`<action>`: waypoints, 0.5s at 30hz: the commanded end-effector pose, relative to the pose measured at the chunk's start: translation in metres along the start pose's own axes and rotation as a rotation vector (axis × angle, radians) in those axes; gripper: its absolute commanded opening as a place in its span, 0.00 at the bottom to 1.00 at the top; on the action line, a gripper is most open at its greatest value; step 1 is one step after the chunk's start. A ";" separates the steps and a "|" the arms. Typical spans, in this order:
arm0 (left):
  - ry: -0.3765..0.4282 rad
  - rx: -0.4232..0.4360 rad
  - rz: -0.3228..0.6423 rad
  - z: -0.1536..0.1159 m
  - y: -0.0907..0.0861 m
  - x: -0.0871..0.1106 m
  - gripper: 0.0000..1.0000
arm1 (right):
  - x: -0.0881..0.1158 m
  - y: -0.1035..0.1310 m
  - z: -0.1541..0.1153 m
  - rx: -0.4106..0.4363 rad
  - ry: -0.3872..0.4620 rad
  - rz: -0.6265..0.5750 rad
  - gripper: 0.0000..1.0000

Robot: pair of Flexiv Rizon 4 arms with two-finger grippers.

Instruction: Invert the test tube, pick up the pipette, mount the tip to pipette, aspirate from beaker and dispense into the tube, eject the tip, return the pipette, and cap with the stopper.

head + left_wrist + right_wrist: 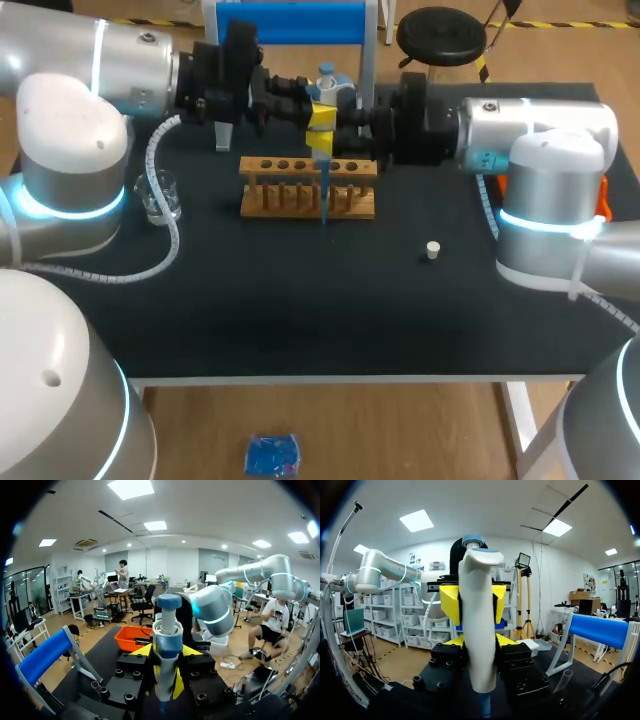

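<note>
The left end effector clamps the pipette upright above the worktop while the right end effector is still closing on it. Its blue tip looks mounted and hangs just in front of the rack (I can't make out a tube there). Aspirating seems next, which means carrying the pipette, kept vertical, to the beaker, well apart.

A black surface carries a light wooden rack with round holes near its middle. A blue-panelled white frame stands at the far edge, an orange plastic bin at the right.
</note>
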State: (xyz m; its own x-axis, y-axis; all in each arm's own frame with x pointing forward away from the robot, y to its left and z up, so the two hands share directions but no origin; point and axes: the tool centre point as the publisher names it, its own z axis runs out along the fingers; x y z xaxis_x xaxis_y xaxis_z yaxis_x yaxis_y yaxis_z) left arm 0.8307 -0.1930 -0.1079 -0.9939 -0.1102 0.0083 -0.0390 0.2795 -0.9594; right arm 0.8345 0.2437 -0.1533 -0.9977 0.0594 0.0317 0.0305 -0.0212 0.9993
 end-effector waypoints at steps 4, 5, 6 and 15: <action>0.007 0.001 0.000 0.001 0.000 0.004 0.00 | -0.005 -0.001 0.001 0.016 -0.003 0.000 0.00; 0.007 0.001 0.000 0.001 0.000 0.004 0.00 | -0.005 -0.001 0.002 0.018 -0.001 0.000 0.00; 0.007 0.001 0.000 0.001 0.000 0.004 0.00 | -0.005 -0.001 0.002 0.020 0.000 0.000 0.00; 0.007 0.001 0.000 0.001 0.000 0.004 0.00 | -0.004 -0.002 0.005 0.048 0.012 -0.001 0.00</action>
State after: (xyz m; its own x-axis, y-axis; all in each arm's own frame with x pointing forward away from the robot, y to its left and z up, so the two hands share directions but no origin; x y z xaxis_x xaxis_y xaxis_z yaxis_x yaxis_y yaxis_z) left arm 0.8310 -0.1937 -0.1086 -0.9943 -0.1066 0.0098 -0.0394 0.2796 -0.9593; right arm 0.8331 0.2460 -0.1555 -0.9984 0.0493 0.0291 0.0302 0.0212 0.9993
